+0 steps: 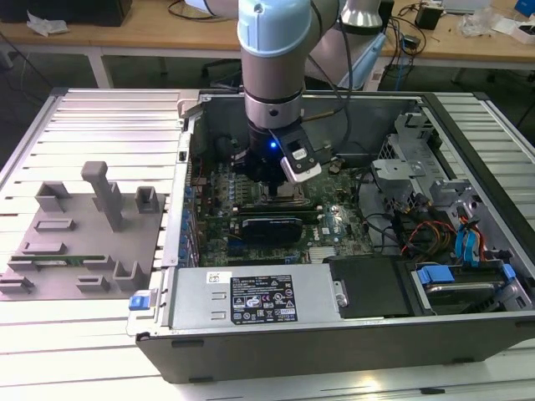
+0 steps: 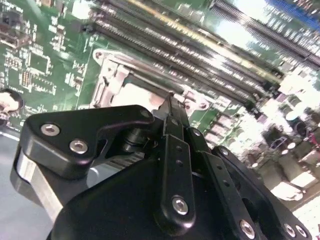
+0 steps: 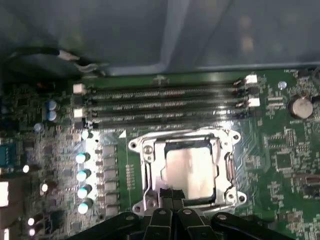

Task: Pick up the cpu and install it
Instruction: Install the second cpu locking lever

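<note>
A ribbed metal tabletop point(image 1: 100, 117) carries an open computer case point(image 1: 334, 334) with its green motherboard point(image 3: 280, 150) exposed, beside a grey fixture block point(image 1: 79, 242). The arm reaches down into the case, its hand point(image 3: 172, 197) low over the metal socket frame point(image 3: 145, 165). The cpu point(image 3: 190, 170) lies flat inside that frame, silver top up. The black fingers point(image 2: 175, 135) are clenched together at the cpu's edge, grasping nothing.
</note>
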`<state>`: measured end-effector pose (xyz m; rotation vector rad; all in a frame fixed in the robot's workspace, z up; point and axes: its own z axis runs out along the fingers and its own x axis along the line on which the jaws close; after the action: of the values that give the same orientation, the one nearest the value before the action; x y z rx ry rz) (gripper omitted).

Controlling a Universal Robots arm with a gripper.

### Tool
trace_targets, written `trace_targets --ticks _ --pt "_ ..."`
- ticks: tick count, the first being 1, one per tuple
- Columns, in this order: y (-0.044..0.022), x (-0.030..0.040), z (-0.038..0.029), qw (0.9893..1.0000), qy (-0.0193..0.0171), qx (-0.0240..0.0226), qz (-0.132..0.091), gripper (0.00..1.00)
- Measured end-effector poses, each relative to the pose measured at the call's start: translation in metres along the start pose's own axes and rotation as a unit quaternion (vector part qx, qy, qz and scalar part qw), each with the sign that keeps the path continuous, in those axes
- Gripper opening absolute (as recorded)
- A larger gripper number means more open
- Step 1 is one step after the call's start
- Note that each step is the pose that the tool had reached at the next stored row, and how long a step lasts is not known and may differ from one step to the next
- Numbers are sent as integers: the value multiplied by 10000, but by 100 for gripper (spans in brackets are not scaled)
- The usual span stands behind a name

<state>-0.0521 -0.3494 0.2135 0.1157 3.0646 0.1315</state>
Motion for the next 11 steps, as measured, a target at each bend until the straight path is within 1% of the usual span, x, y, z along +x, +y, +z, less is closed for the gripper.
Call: trace_targets --ticks 1,2,3,4,5,6,7,11 --pt "16 -59 6 10000 0 0 3 11" --pt "50 -90 11 10000 0 0 3 11" --pt "95 -88 13 10000 0 0 1 11" --pt "113 -87 7 10000 0 1 2 11" --pt "132 -87 -9 10000 -1 11 1 11" --pt "159 -87 -42 10000 -2 22 0 11" --pt "167 -89 -62 10000 -2 26 0 11" --pt "168 -89 -70 10000 -2 29 0 11"
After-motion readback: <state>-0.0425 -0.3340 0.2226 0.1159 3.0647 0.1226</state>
